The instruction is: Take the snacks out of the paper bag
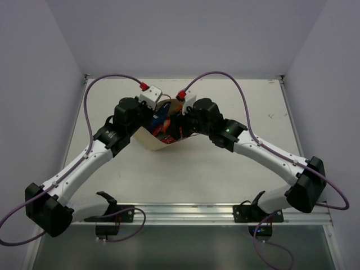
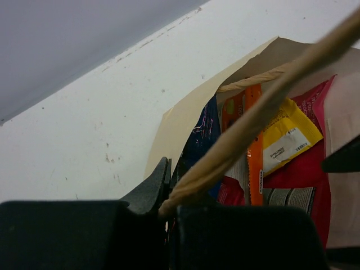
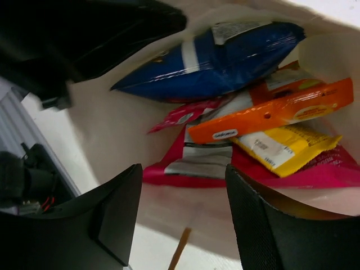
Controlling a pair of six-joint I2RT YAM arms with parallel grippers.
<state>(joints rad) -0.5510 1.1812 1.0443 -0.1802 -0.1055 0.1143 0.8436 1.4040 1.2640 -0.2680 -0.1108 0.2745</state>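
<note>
Several light, crinkly, slippery snacks (image 1: 162, 128) fill the paper bag (image 1: 151, 142) mid-worktop (image 1: 185, 174) from above; at my left wrist, my left tool (image 2: 169, 194) is clamped on its thin handle (image 2: 253, 115); my right tool (image 3: 183, 180), fingers apart over the mouth, should, I judge, pinch the topmost orange packet (image 3: 275, 112) by a sealed edge.

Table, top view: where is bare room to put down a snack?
The widest bare patch of table lies between the paper bag, the left arm, the right arm and the rail. More lies behind the bag, up to the back wall. Crowded: the bag mouth, where left tool and right tool meet.
</note>
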